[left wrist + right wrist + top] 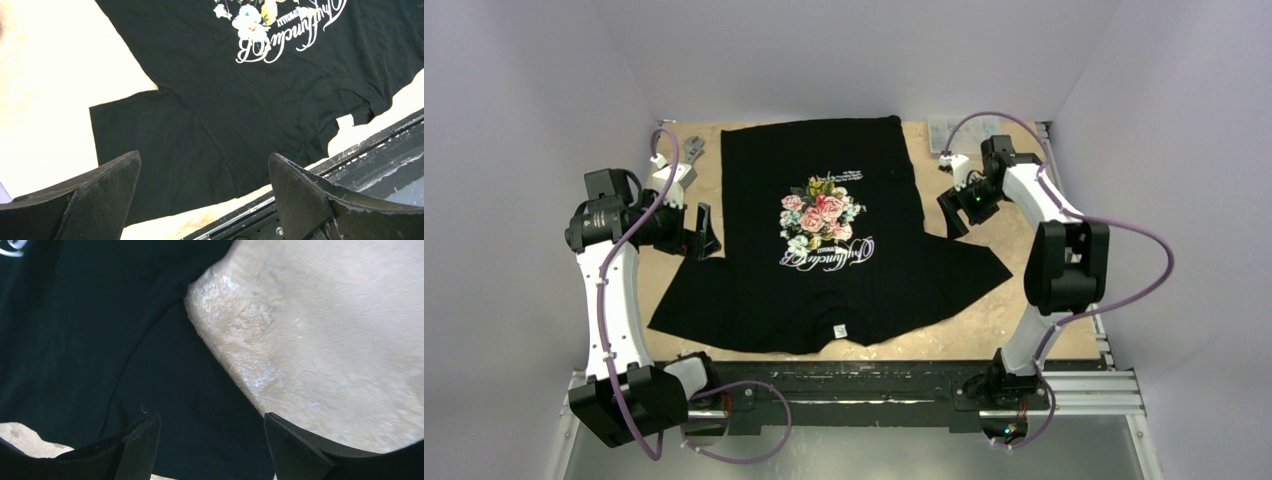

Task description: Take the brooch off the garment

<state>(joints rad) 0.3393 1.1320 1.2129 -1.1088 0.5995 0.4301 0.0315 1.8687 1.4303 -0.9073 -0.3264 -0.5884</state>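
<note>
White walls [844, 50] box in a tan wooden table [1044, 320], and I am looking down on it from behind the arms. Nearest me, a metal rail [874, 385] runs along the table's front edge between the two arm bases.

Just past the rail lies the black T-shirt [824, 270], spread flat and face up, its collar towards me and a small white neck label [837, 331] showing there. Farther up the chest come the white cursive lettering [829, 252] and then the pink-rose print [821, 212], both upside down from my seat. I cannot pick out the brooch in any view.

The left gripper [203, 156] sits beside the shirt's edge above the sleeve on that side, fingers spread wide with nothing between them. The right gripper [212, 415] hangs over the opposite sleeve by the armpit, its fingers also apart and holding nothing.

At the far edge, a grey part [692, 150] lies near the left corner and a clear container [944, 132] near the right.
</note>
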